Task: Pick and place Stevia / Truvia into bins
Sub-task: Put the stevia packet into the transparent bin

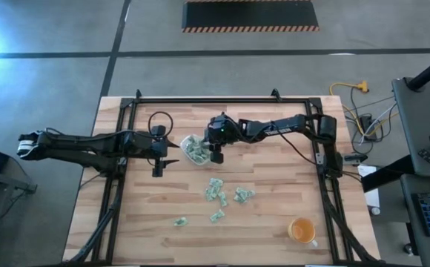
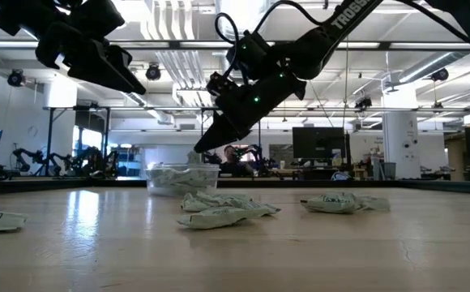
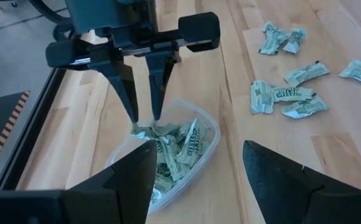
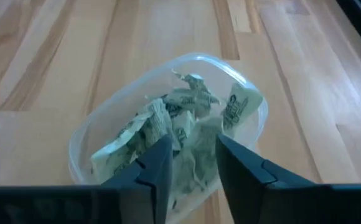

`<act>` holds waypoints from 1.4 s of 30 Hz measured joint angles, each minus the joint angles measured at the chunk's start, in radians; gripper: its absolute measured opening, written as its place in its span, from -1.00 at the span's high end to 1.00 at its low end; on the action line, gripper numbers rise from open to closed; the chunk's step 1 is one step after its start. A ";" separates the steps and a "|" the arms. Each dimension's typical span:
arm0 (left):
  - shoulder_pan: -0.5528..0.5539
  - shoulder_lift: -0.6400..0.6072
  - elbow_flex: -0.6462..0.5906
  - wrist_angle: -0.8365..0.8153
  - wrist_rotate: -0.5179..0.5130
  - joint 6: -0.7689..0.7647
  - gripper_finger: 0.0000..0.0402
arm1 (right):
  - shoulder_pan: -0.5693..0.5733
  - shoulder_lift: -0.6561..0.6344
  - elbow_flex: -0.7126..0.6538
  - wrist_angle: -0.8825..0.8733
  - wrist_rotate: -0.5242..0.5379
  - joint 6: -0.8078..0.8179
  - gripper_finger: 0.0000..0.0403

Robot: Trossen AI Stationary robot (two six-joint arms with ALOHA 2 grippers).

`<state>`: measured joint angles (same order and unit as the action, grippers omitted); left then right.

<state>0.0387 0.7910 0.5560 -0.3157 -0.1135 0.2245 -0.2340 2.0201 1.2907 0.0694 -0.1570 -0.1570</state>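
The clear bin [image 1: 195, 150] stands on the table's far middle, with several pale green Stevia packets [image 4: 187, 118] heaped in it. My right gripper [image 3: 145, 117] hangs over the bin, slanting down, its fingers a little apart and its tips at the top of the heap. More packets [image 1: 215, 189] lie loose on the wood nearer the front edge. My left gripper [image 1: 158, 165] waits open, just left of the bin and above the table, with nothing between its fingers. My right gripper comes slanting down from the table's right, and its fingertips [image 3: 156, 112] stand right at the topmost packet [image 3: 144, 130] of the heap. That packet lies on the heap. I cannot tell whether the tips touch it.
An orange cup [image 1: 302, 231] stands near the front right corner. Loose packets lie in clusters [image 1: 242, 195] and singly [image 1: 179, 221] on the bare wood. A dark frame [image 1: 222, 100] runs along the table's far edge and down both sides.
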 joint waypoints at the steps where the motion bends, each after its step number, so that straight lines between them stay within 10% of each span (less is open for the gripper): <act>1: 0.000 0.000 0.000 0.000 0.000 0.000 -0.11 | 0.000 -0.009 0.000 -0.021 0.000 0.002 0.41; 14: -0.029 0.163 -0.010 -0.007 0.264 -0.146 -0.11 | 0.065 -0.192 -0.003 -0.455 0.000 0.105 0.29; 26: -0.335 0.453 -0.041 0.124 0.268 -0.448 -0.11 | 0.176 -0.201 -0.085 -0.524 0.000 0.114 0.37; 42: -0.725 0.700 0.124 0.202 -0.047 -0.552 -0.10 | 0.175 -0.201 -0.150 -0.529 0.003 0.177 0.55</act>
<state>-0.6861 1.4914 0.6797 -0.1139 -0.1605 -0.3275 -0.0589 1.8187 1.1404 -0.4591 -0.1539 0.0204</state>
